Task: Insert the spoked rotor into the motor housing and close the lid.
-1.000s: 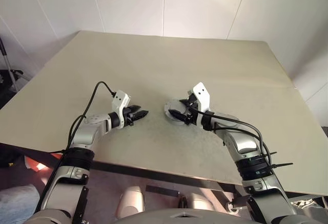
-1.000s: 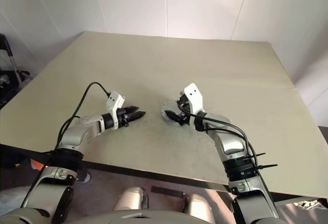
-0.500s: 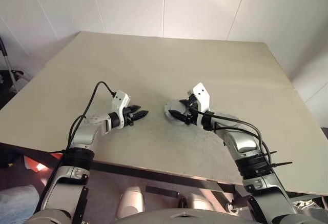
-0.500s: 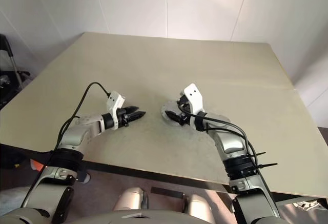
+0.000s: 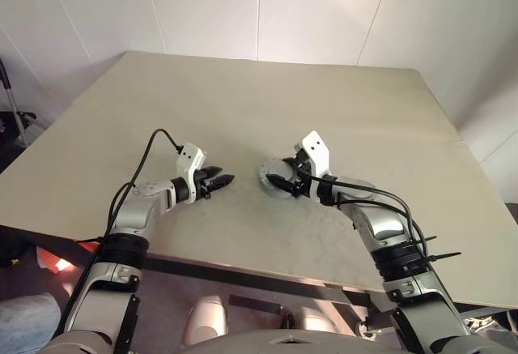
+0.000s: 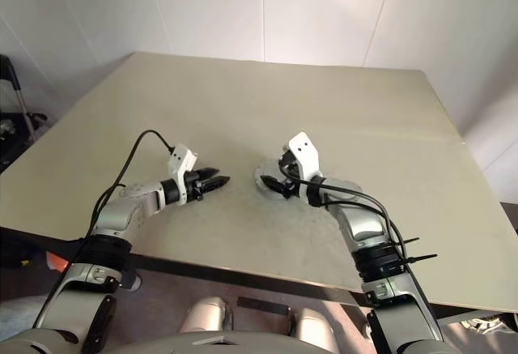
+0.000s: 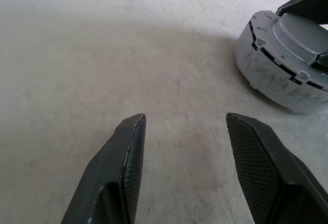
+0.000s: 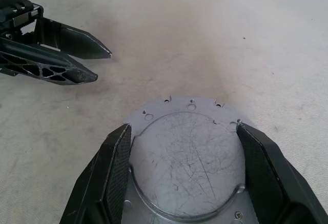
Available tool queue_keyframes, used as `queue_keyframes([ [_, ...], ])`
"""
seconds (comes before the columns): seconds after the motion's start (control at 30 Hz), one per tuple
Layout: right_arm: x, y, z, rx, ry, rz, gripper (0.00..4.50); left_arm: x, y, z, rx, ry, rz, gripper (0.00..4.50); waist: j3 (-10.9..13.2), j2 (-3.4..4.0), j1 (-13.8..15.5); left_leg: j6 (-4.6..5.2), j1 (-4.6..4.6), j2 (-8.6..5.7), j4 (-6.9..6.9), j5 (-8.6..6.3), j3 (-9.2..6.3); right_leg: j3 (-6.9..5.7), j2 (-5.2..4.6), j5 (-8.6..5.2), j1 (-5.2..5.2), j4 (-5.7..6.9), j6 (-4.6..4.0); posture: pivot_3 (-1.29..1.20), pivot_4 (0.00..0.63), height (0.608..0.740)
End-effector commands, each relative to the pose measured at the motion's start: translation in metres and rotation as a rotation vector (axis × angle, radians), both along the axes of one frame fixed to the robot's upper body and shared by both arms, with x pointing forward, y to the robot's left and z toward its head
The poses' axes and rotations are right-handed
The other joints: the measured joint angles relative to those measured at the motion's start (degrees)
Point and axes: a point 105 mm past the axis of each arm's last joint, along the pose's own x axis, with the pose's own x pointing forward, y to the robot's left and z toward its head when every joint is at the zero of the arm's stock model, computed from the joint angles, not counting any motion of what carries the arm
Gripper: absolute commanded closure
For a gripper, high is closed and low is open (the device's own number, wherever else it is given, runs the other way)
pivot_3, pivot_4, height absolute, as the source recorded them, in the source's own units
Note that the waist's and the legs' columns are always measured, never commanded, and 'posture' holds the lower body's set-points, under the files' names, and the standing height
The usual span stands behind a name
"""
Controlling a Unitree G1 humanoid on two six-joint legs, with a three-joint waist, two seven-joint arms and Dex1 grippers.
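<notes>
Scratched grey metal: closed motor housing (image 7: 287, 65) sits on table (image 5: 267, 111), lid (image 8: 189, 155) already on top. We see no spoked rotor; we judge it inside, cannot confirm. Our right gripper (image 8: 185, 131) straddles lid, fingers (image 8: 119, 157) spread at its edges; whether they press or merely flank, we cannot tell. Nothing lifted. Our left gripper (image 7: 185, 124) hangs beside housing, well apart from it, jaws parted, empty. Task looks nearly done; left to do: confirm lid seated flush, then back right gripper away from housing.
</notes>
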Motion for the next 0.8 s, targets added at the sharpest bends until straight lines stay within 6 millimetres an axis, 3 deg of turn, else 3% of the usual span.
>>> queue_keyframes([
  [0.03,-0.0061,-0.0162,-0.0350,-0.113,0.120,-0.048,1.35,0.0019,-0.0016,0.0111,-0.011,-0.041,-0.004,1.86,0.0,0.00,0.0,0.00,0.01,0.00,0.00,0.00,0.00,0.00,0.00,-0.01,0.01,0.00,0.02,0.00,0.000,0.740],
  [0.8,-0.0040,-0.0217,-0.0420,-0.164,0.171,-0.088,1.35,-0.0022,-0.0067,0.0096,-0.020,-0.035,-0.012,1.86,-0.1,0.02,0.0,0.00,0.48,-0.01,-0.08,-0.01,0.00,0.04,0.00,-0.22,0.39,-0.06,0.38,0.00,0.000,0.740],
])
